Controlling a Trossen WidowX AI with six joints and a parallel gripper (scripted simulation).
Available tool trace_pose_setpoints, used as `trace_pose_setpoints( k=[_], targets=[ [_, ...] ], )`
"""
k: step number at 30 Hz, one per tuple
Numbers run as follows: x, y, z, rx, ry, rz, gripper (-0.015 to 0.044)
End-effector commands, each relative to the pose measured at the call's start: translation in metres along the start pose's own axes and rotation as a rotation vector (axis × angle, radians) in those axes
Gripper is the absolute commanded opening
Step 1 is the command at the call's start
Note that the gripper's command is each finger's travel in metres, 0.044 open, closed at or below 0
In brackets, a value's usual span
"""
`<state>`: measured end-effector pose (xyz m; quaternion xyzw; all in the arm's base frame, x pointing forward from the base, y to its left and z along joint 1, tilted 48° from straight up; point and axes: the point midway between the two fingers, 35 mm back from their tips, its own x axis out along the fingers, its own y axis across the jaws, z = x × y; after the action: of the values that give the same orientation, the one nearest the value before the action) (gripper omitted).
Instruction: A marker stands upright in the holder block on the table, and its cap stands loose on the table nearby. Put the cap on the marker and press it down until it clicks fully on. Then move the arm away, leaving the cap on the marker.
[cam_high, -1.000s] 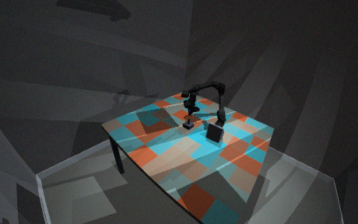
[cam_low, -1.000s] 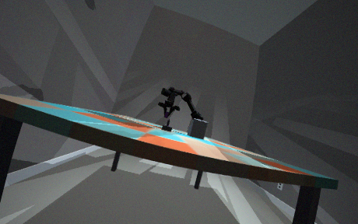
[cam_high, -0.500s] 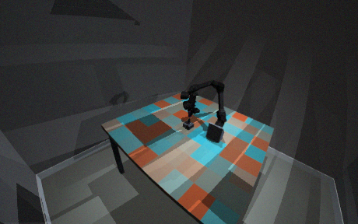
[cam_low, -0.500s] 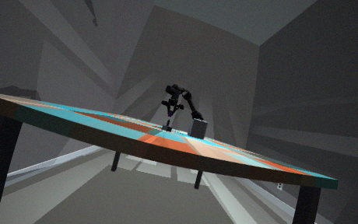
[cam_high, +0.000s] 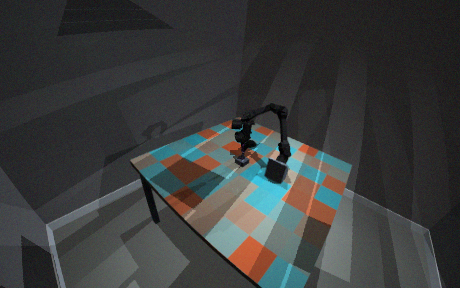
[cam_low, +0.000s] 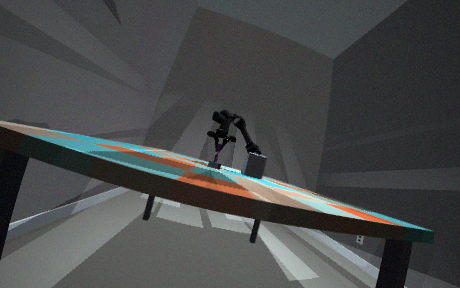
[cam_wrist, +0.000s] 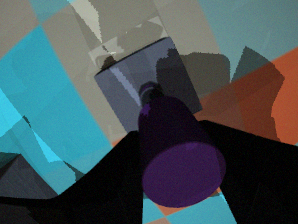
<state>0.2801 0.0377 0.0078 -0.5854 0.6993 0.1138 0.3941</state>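
Note:
My gripper (cam_high: 243, 148) (cam_low: 219, 145) (cam_wrist: 169, 133) is shut on the purple cap (cam_wrist: 184, 172), which is between the two black fingers in the wrist view. The small grey holder block (cam_high: 240, 163) (cam_low: 214, 165) (cam_wrist: 112, 82) stands on the table below the gripper. The marker (cam_wrist: 148, 90) shows as a dark round end just past the far end of the cap, over the block; the cap hides the rest. In the exterior view the cap and marker are nearly in line, cap above. Whether they touch cannot be told.
A larger dark grey box (cam_high: 276, 170) (cam_low: 255, 166) stands at the arm's base, to the right of the holder block in the top and exterior views. The table (cam_high: 250, 257) (cam_low: 215, 185) has a patchwork top of orange, turquoise and beige. Shadows cross it.

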Motion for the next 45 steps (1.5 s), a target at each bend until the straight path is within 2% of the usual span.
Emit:
trace_pose_setpoints(
  k=[1,45],
  targets=[
    [0.010,0.001,-0.001,-0.007,0.010,0.004,0.0000],
    [0.077,0.003,0.005,-0.007,0.013,0.002,0.0000]
  ],
)
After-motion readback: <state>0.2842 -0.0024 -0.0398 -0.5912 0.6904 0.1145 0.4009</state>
